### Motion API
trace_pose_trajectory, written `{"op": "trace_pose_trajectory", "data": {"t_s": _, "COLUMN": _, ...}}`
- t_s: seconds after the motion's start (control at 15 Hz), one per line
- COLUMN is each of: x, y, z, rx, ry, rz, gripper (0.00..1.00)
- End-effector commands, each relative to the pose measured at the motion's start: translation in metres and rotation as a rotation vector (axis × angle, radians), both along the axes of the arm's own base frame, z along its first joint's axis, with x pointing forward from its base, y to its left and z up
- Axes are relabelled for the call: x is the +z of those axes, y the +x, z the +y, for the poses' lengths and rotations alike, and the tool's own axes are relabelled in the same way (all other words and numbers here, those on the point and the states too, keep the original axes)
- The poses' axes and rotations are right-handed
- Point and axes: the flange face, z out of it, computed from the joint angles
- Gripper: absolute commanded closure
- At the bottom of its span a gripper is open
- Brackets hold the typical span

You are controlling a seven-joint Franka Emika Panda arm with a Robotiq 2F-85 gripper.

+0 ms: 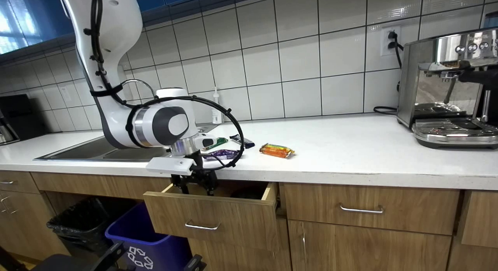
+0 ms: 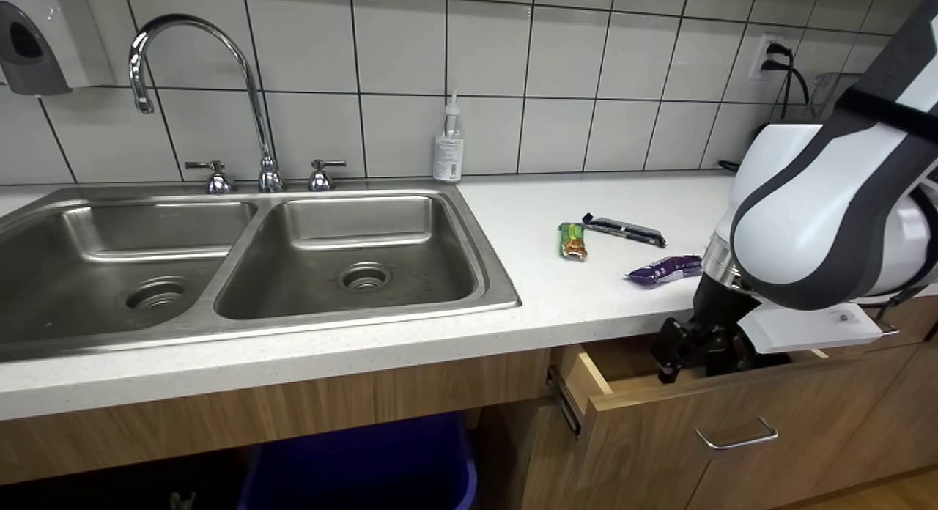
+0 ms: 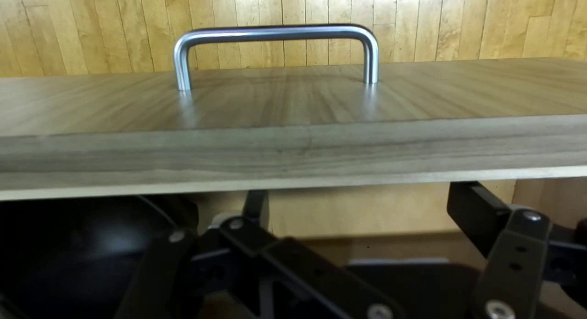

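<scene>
My gripper point(image 1: 198, 190) points down inside an open wooden drawer point(image 1: 212, 220). Its fingers are spread wide with nothing between them in the wrist view point(image 3: 362, 204). The fingertips are just behind the drawer front point(image 3: 293, 149), and its edge hides their ends; I cannot tell whether they touch it. A metal handle point(image 3: 275, 33) is on the outer face. A dark round object point(image 3: 101, 236) lies in the drawer beside the gripper. On the counter above lie a purple packet point(image 2: 667, 270), a green packet point(image 2: 572, 240), a dark packet point(image 2: 625, 230) and an orange packet point(image 1: 277, 150).
The white counter edge point(image 1: 350, 177) overhangs the drawer, close to the wrist. A steel double sink point(image 2: 484, 275) with a faucet point(image 2: 267, 129) and a spray bottle point(image 2: 448, 147) are nearby. A coffee machine point(image 1: 451, 88) stands on the counter. A blue bin point(image 1: 155, 247) stands below.
</scene>
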Motion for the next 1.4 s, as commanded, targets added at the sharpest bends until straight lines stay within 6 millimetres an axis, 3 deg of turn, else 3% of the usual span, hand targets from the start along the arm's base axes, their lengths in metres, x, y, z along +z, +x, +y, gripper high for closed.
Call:
{"op": "trace_pose_trajectory", "data": {"t_s": 0.0, "x": 0.0, "y": -0.022, "z": 0.005, "rx": -0.028, "ry": 0.013, "rz": 0.076, "gripper": 0.0}}
{"op": "trace_pose_trajectory", "data": {"t_s": 1.07, "x": -0.016, "y": -0.057, "z": 0.013, "rx": -0.038, "ry": 0.016, "rz": 0.185, "gripper": 0.0}}
{"op": "trace_pose_trajectory", "data": {"t_s": 1.33, "x": -0.013, "y": -0.055, "z": 0.013, "rx": -0.065, "ry": 0.028, "rz": 0.17, "gripper": 0.0}}
